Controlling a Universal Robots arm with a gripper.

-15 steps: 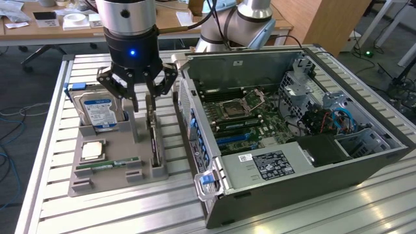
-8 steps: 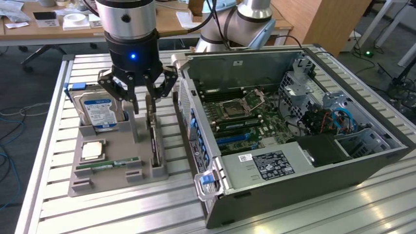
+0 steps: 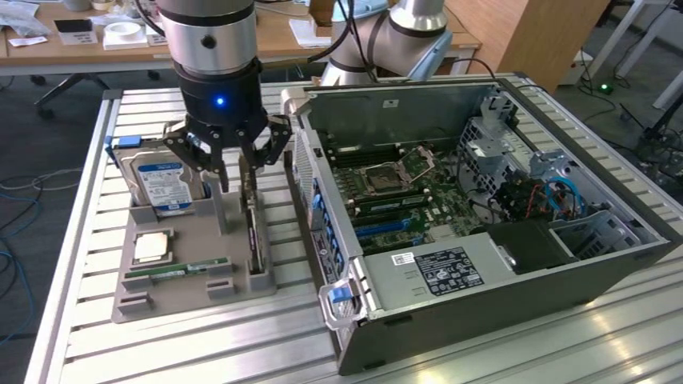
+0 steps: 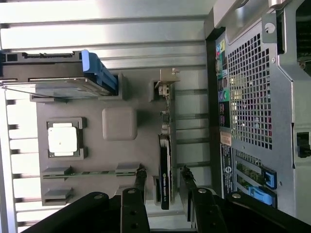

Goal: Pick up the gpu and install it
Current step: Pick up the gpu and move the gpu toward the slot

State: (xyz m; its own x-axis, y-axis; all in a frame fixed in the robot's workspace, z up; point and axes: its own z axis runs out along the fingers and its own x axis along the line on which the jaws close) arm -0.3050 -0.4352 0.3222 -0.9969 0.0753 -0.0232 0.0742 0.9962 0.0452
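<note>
**Item: gpu** (image 3: 254, 236). Thin flat card, dark-faced, standing on its long edge in a slot of the grey tray (image 3: 160, 300). Location: left-centre of the exterior view, at the tray's edge on the exterior view's right, the side nearest the computer case (image 3: 597, 264).

**Axis and heading.** The long axis lies level. In the exterior view it runs from under the hand toward the lower edge of the frame, roughly parallel to the case's rear panel. The card shows edge-on, its flat faces turned toward the exterior view's left and right. In the wrist view the gpu (image 4: 165, 170) reads as a narrow dark strip.

**Hand** (image 3: 237, 172). Directly above the card, the wrist pointing straight down. The wrist view shows the hand (image 4: 164, 187) astride the strip, fingers (image 4: 140, 182) spread with one on each flat face. State: released, nothing gripped. A sliver of tray seems to show on either side of the card, though the angle is too steep to rule out a light touch.

**Relation for the grasp.** The card lies below and between the fingers, and the closing line crosses its thin dimension.

**Same tray.** Hard drive (image 3: 160, 184) with a blue label, upright at the far end. Processor chip (image 3: 153, 246). Green RAM stick (image 3: 176, 270).

**Surroundings.** The case lies open side up with its motherboard (image 3: 395, 188) exposed, just beside the tray on the slatted metal desk (image 3: 213, 344).
</note>
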